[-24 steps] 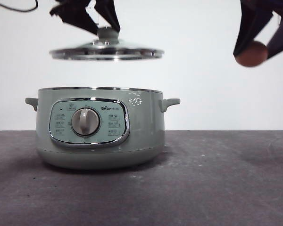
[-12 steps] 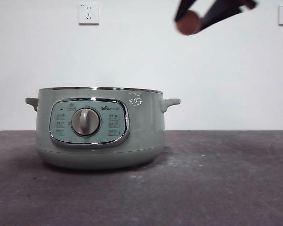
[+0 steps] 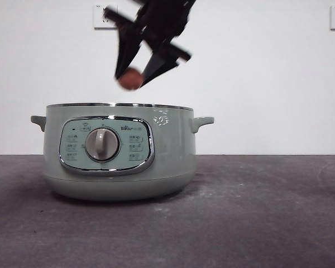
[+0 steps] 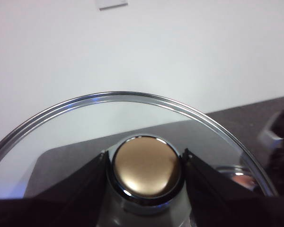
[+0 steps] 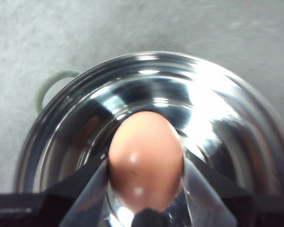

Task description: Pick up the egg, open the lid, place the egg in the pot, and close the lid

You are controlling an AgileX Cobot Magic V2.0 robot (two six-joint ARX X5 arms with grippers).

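The sage-green pot (image 3: 120, 152) stands uncovered on the table, its shiny steel bowl (image 5: 213, 118) open under the right wrist camera. My right gripper (image 3: 132, 78) hangs just above the pot's rim, shut on the brown-orange egg (image 3: 131, 79) (image 5: 146, 161). The lid (image 4: 132, 101) is out of the front view. In the left wrist view my left gripper (image 4: 144, 168) is shut on its round knob (image 4: 146, 166), holding the glass dome up in the air.
Dark grey table (image 3: 257, 212) stretches to the right of the pot. White wall with sockets (image 3: 104, 17) stands behind. One pot handle (image 5: 49, 87) shows beside the bowl.
The right gripper has carried the egg leftward and down from the upper right to just over the open pot. The lid, lifted a second ago, has left the front view.
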